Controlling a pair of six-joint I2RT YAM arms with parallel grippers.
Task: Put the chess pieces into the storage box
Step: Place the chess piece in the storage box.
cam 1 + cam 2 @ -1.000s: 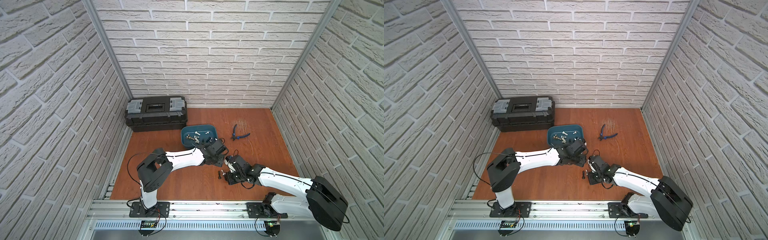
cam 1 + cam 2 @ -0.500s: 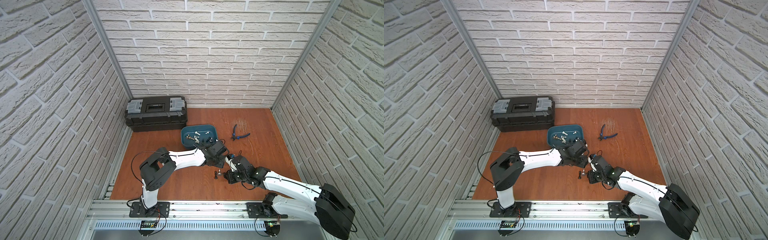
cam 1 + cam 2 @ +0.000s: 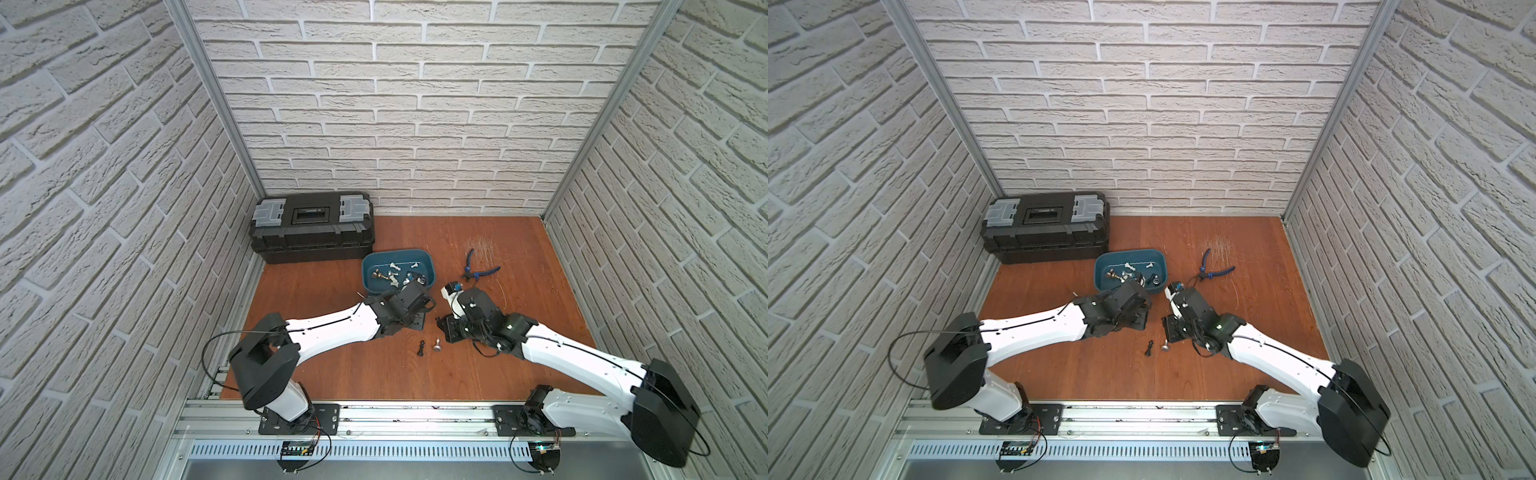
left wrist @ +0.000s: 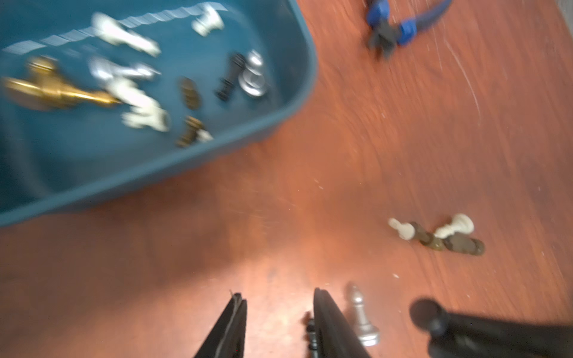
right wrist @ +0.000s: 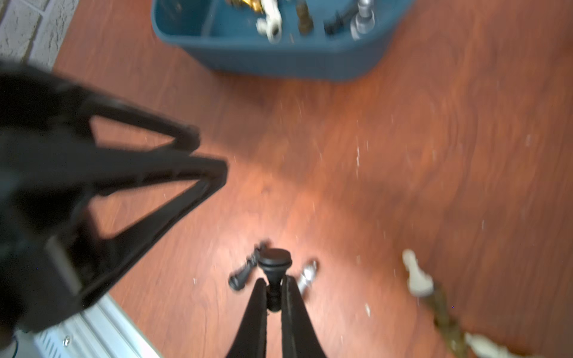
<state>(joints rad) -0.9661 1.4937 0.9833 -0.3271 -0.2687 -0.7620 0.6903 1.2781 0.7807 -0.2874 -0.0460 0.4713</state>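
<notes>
Top views: box [image 3: 374, 264] sits beside toolbox [image 3: 311, 232] and holds many pieces [image 3: 380, 274]. Black stray [image 3: 422, 348] and silver stray [image 3: 436, 345] lie on floor [image 3: 332, 374], apart from it.
Left wrist: left gripper [image 4: 279, 310] released, empty, jaws apart beside the strays.
Right wrist: right gripper [image 5: 274, 283] clenched on a black piece [image 5: 275, 262], base outward, short of the box. More pieces [image 5: 417, 279] lie loose nearby.

Lab test booth: brick-pattern wall panels [image 3: 415, 104], aluminium rail [image 3: 415, 419], toolbox [image 3: 311, 226].
</notes>
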